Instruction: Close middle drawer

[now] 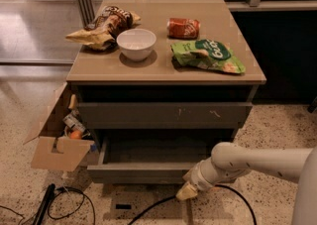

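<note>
Bowl (136,44) and 2 snack bags (208,56) sit on cabinet (163,72)

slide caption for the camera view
Robot end effector low at the right end of the open middle drawer front, bowl and green snack bag on the cabinet top

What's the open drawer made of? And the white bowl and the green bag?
The middle drawer looks like wood or wood board with a matte grey-brown finish: flat, dull, no shine. The white bowl seems ceramic or hard plastic, smooth and slightly glossy. The green bag looks like crinkly plastic film, creased and glinting. The gripper sits at the drawer's front, toward the right.
</note>
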